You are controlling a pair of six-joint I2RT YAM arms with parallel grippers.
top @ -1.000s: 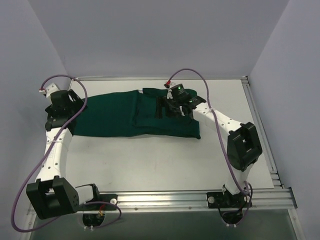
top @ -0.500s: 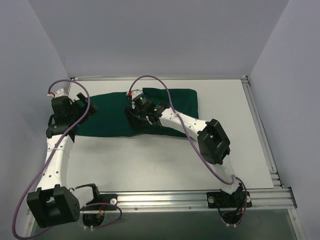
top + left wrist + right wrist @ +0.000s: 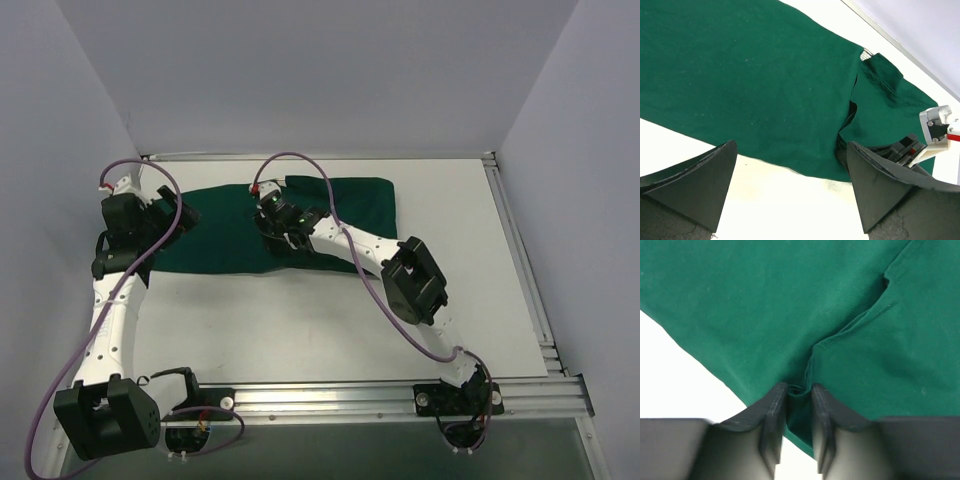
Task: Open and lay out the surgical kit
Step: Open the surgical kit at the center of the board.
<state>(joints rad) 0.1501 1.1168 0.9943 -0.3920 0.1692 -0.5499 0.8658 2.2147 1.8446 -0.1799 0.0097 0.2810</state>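
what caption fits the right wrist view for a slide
Right end effector pinching a fold of the dark green cloth near its edge.

Dark green rectangular cloth wrap (image 3: 225,235) lies flat on the white tabletop (image 3: 300,320), with an upper layer covering its right part. Right gripper (image 3: 272,222) is down on the wrap's middle, at that layer's left edge. Left gripper (image 3: 165,218) is over the wrap's left end.

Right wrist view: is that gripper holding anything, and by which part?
Yes. The right gripper pinches the green cloth wrap by a bunched flap edge close to the cloth's border. The left gripper stands open, holding nothing.
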